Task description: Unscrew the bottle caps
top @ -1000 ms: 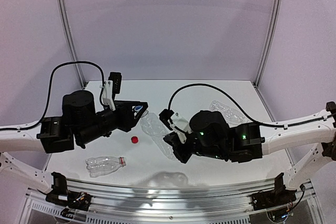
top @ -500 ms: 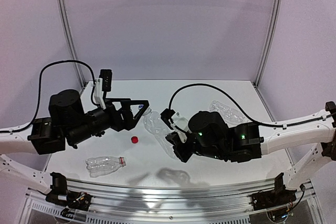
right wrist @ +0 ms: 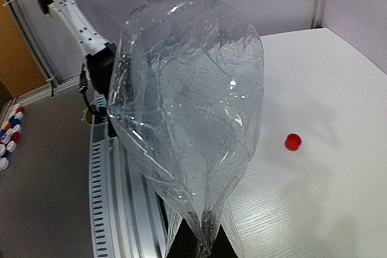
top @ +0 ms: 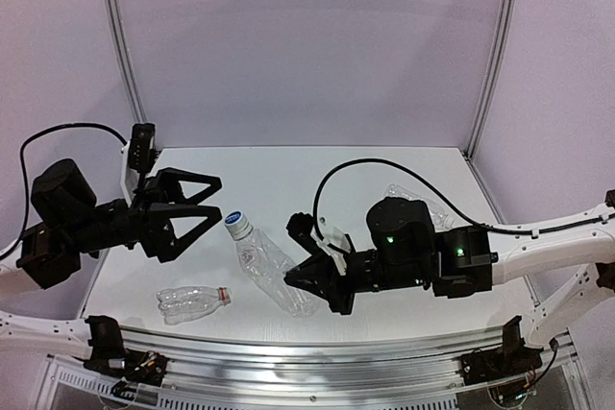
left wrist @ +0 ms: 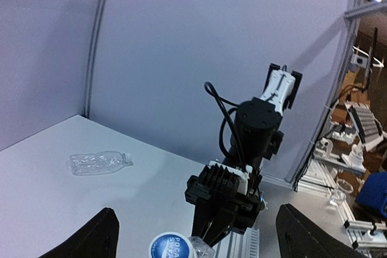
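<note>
1. Surface: one white table (top: 317, 170) with a faint wood grain. A metal rail (top: 307, 357) runs along its near edge.
2. Room: pale lilac walls (top: 307, 45) stand on three sides, joined by two slim metal posts (top: 120, 45). In the left wrist view, workshop clutter (left wrist: 363, 149) shows past the enclosure.
3. Bottles, clear plastic: three.
   a. The crumpled bottle (top: 274, 266) is raised off the table at a slant, neck toward the left arm.
   b. The second bottle (top: 192, 301) lies on its side near the front left edge and has a red neck ring (top: 223, 293).
   c. The third bottle (left wrist: 97, 162) lies on its side at the far right of the table.
4. Caps: three.
   a. The red cap (right wrist: 292, 141) sits loose on the table, apart from every bottle.
   b. The printed cap (top: 235, 221), blue with white lettering, is on the crumpled bottle.
   c. The white cap (left wrist: 127, 158) is on the third bottle.
5. Grippers: two.
   a. The left gripper (top: 216, 197) has its fingers spread wide and holds nothing. It stands just left of the printed cap, not touching it.
   b. The right gripper (top: 312, 285) is pinched onto the body of the crumpled bottle.
</note>
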You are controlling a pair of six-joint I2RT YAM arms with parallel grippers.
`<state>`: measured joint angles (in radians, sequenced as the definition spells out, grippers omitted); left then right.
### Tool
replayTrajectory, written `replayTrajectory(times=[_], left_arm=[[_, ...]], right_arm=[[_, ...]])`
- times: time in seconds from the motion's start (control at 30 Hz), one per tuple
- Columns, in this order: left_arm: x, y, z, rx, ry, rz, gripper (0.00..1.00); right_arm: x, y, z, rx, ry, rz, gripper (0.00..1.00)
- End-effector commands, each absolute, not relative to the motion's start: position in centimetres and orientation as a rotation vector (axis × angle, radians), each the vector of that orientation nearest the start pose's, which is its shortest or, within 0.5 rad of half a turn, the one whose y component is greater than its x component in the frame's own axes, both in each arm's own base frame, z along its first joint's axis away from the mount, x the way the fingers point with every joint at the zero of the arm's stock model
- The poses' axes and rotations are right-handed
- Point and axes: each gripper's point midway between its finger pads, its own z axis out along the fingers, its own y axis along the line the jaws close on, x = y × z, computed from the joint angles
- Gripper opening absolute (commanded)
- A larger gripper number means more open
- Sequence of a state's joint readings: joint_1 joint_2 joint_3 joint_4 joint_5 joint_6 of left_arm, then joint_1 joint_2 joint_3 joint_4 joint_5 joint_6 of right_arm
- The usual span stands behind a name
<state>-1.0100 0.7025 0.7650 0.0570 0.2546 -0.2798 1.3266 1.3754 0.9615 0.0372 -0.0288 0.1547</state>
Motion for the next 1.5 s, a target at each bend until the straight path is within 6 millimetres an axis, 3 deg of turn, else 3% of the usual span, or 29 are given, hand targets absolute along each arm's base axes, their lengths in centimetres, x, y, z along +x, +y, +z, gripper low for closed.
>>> replayTrajectory(times=[0.0, 0.3, 0.7, 0.9, 0.97, 1.1, 1.2, 1.27, 1.37, 1.47], left_arm=[[10.0, -28.9, 37.8, 0.935, 1.334, -1.305, 0.85], [10.0, -30.3, 37.1, 0.982, 1.353, -1.340, 0.68], [9.9, -30.9, 36.8, 1.012, 1.364, -1.353, 0.53], [9.9, -31.3, 36.7, 1.022, 1.370, -1.363, 0.27], [10.0, -31.4, 36.7, 1.020, 1.372, -1.364, 0.24], [9.9, -31.2, 36.8, 1.010, 1.364, -1.363, 0.29], [9.9, -31.0, 36.9, 1.001, 1.358, -1.359, 0.54], [10.0, -30.8, 37.0, 0.990, 1.353, -1.352, 0.64], [9.9, -30.5, 37.2, 0.980, 1.345, -1.347, 0.67], [9.9, -30.4, 37.3, 0.980, 1.342, -1.349, 0.60]], right_arm=[[7.4, 43.6, 25.0, -1.281, 1.626, 1.146, 0.00], [7.2, 43.6, 25.1, -1.287, 1.623, 1.151, 0.00], [7.0, 43.3, 25.6, -1.283, 1.611, 1.168, 0.00], [7.0, 43.3, 25.7, -1.281, 1.610, 1.170, 0.00], [7.0, 43.3, 25.6, -1.282, 1.614, 1.167, 0.00], [7.1, 43.4, 25.6, -1.281, 1.619, 1.163, 0.00], [7.1, 43.4, 25.5, -1.284, 1.620, 1.164, 0.00], [7.1, 43.4, 25.4, -1.285, 1.621, 1.162, 0.00], [7.2, 43.5, 25.2, -1.288, 1.630, 1.157, 0.00], [7.2, 43.6, 25.1, -1.291, 1.631, 1.157, 0.00]])
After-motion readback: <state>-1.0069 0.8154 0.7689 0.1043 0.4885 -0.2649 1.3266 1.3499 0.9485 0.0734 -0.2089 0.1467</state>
